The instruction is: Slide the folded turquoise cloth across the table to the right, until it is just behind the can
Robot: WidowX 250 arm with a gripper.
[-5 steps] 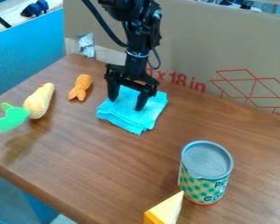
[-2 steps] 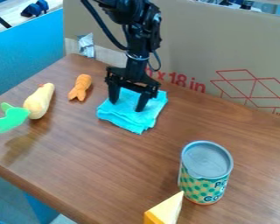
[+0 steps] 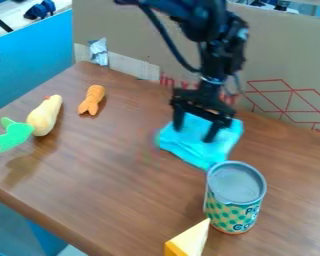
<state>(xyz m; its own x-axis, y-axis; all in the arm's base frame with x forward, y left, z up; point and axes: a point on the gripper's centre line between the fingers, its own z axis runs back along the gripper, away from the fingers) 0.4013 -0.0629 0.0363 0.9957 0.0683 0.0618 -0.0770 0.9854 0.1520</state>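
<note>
Resting 2 spread fingers on the blue cloth, atop the counter, just by the can. Could bump or topple the can — by dragging the blue cloth too near — or slip off through weak, unpinched contact.

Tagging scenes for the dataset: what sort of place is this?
Likely a robotics lab's toy-object test table: a robot arm's gripper over a blue cloth, a toy-like carrot, and a cardboard backdrop.

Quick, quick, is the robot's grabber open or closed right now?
Gripper: open, its two fingers spread apart at the turquoise cloth; whether they press on it can't be told.
</note>
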